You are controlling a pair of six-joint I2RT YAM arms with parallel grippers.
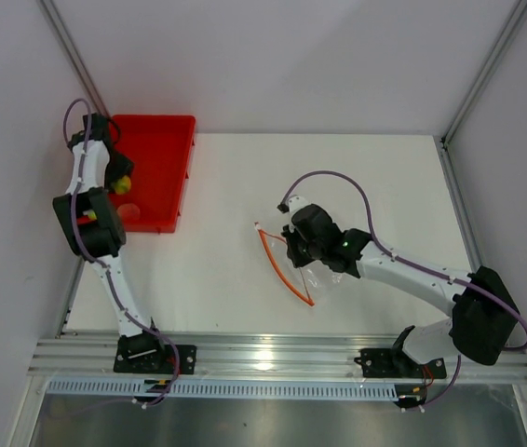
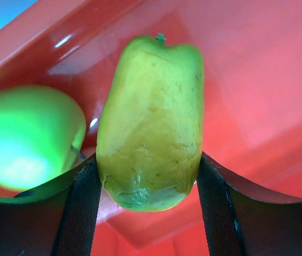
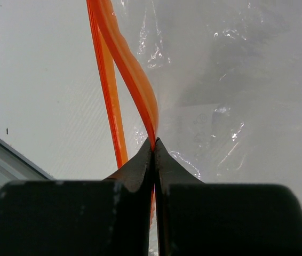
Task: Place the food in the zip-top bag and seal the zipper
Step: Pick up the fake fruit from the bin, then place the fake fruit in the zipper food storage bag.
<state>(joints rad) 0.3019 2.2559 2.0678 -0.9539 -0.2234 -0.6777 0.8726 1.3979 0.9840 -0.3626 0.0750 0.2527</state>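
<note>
yellow fruit (image 2: 151, 122) is gripped by left hand (image 2: 146, 160) in red tray (image 2: 257, 80) | zipper (image 3: 135, 80) is pinched by closed right hand (image 3: 153, 141), zip-top bag (image 3: 236, 106) on tabletop (image 1: 338, 177) | tip: fruit's best lifted straight up, squeeze not overdone

Setting: robot lab test cell. My arm bases (image 1: 147, 354) are bolted to an aluminium rail (image 1: 273, 352) at the edge of a white table (image 1: 366, 177). White panels (image 1: 291, 56) in metal framing (image 1: 487, 65) enclose it. Slotted cable duct (image 1: 263, 389) runs in front.
</note>
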